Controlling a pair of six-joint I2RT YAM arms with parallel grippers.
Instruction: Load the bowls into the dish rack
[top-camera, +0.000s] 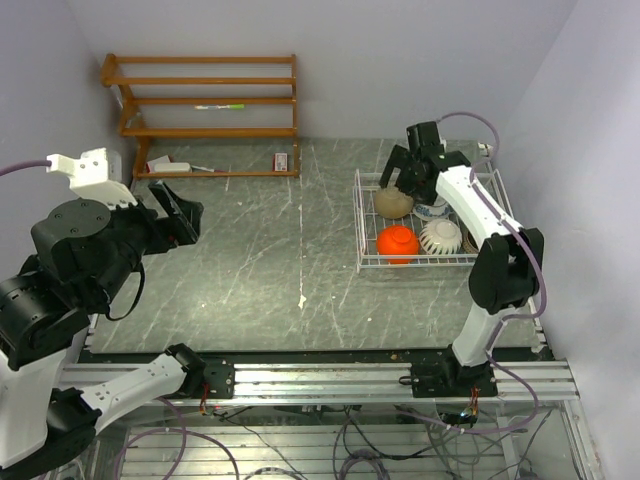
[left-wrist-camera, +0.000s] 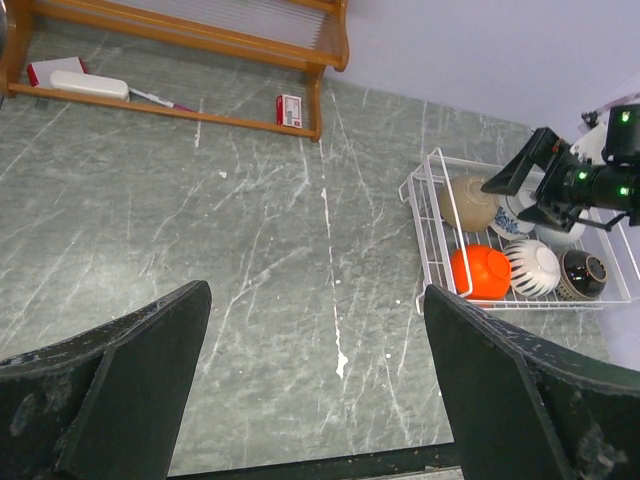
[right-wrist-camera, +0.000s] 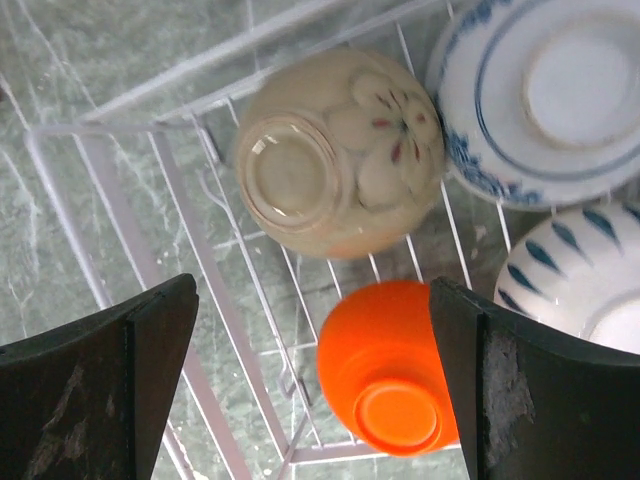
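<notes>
White wire dish rack (top-camera: 360, 225) at three o'clock holds tan bowl (top-camera: 393, 203), orange bowl (top-camera: 398, 243), ribbed white bowl (top-camera: 441, 236), blue-and-white bowl (right-wrist-camera: 540, 100), dark bowl (left-wrist-camera: 583, 274); I see none outside, so loading seems finished. Right gripper (right-wrist-camera: 315, 380) above it, left gripper (left-wrist-camera: 315, 390) at nine o'clock: both gape empty.

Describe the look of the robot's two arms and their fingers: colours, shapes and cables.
Both arms mix white links with black joint housings: the left arm, the right arm. Pale lilac cables loop along them. The fingers are broad, dark, wedge-shaped plates with scuffed, speckled surfaces.
</notes>
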